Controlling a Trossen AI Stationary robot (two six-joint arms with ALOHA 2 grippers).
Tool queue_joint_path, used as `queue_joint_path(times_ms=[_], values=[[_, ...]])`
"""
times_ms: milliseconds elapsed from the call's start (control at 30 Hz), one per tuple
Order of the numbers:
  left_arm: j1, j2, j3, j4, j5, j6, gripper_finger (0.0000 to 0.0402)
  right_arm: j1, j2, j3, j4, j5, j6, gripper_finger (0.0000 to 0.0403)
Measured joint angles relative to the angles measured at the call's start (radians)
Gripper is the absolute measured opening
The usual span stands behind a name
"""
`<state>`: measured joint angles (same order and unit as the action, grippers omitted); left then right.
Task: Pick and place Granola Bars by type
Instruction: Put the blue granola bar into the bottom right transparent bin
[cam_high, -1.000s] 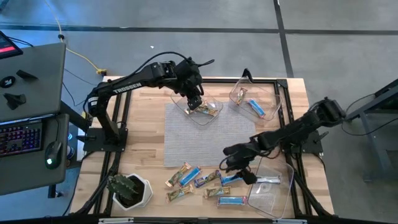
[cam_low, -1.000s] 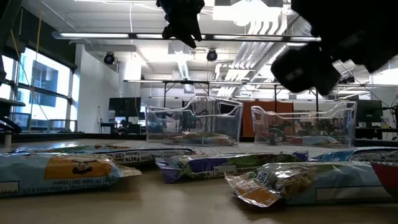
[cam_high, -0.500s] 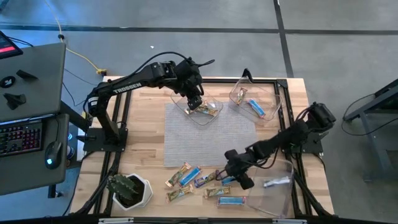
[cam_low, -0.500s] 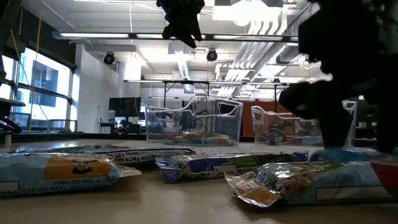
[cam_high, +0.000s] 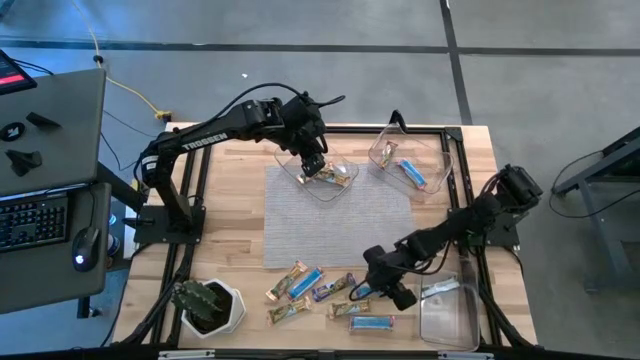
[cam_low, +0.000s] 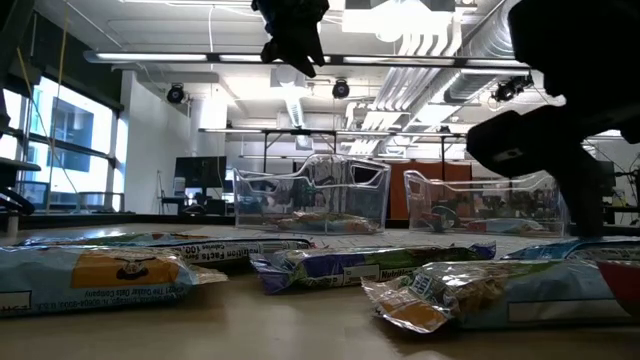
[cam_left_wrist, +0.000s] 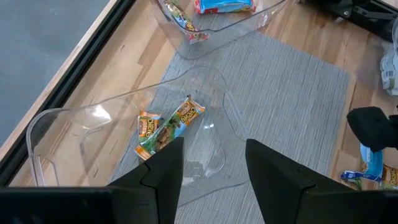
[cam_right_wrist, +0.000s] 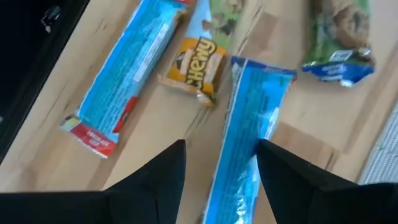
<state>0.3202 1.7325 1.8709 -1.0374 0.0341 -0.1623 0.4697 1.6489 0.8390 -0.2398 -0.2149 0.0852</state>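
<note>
- The right gripper (cam_high: 385, 288) is low over the loose bars at the near edge of the table, its fingers partly open with nothing between them.
- In the right wrist view a bright blue bar (cam_right_wrist: 245, 137) lies directly beneath the gap between the fingers, lengthwise to them; I judge this the bar to be taken next.
- Just beside it lie a second blue bar (cam_right_wrist: 127, 78) and a small tan bar (cam_right_wrist: 198, 70); a green-wrapped bar (cam_right_wrist: 339, 43) sits a little farther out.
- Close by the right gripper, on its outer side, stands a clear bin (cam_high: 450, 310) holding one silver bar (cam_high: 438, 291).
- Well apart, across the grey mat (cam_high: 335, 215), the left gripper (cam_high: 312, 165) hangs over another clear bin (cam_left_wrist: 74, 143), fingers apart and empty; tan bars (cam_left_wrist: 165, 124) lie in the bin below it.
- A third bin (cam_high: 435, 160) beyond holds a blue bar and a tan one.
- Judged from this, sorting is partly done: a few bars are binned, while about eight loose bars (cam_high: 315, 290) remain on the table.
</note>
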Motion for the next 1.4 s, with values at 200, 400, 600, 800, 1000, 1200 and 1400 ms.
queue_joint_path(times_ms=[200, 400, 600, 800, 1000, 1200, 1400], values=[[0.000, 0.000, 0.000, 0.000, 0.000, 0.000, 0.0168, 0.002, 0.007, 0.000, -0.008, 0.017, 0.019, 0.0181], [0.000, 0.000, 0.000, -0.006, 0.000, 0.000, 0.0168, 0.002, 0.066, 0.004, -0.053, 0.033, 0.020, 0.0181], [0.000, 0.000, 0.000, -0.010, 0.000, 0.000, 0.0168, 0.001, 0.073, 0.004, -0.074, 0.026, 0.020, 0.0159], [0.000, 0.000, 0.000, -0.010, 0.000, 0.011, 0.0168, 0.002, 0.046, 0.001, -0.088, 0.049, 0.021, 0.0079], [0.000, -0.001, 0.000, -0.009, 0.000, 0.023, 0.0168, 0.004, -0.046, -0.005, -0.098, 0.047, 0.055, 0.0012], [0.000, -0.001, 0.000, -0.009, 0.000, 0.023, 0.0168, 0.003, -0.254, -0.003, -0.167, 0.164, 0.144, 0.0024], [0.000, -0.001, 0.000, -0.010, 0.001, 0.023, 0.0168, 0.033, -0.521, 0.000, -0.470, 0.286, 0.305, 0.0041]])
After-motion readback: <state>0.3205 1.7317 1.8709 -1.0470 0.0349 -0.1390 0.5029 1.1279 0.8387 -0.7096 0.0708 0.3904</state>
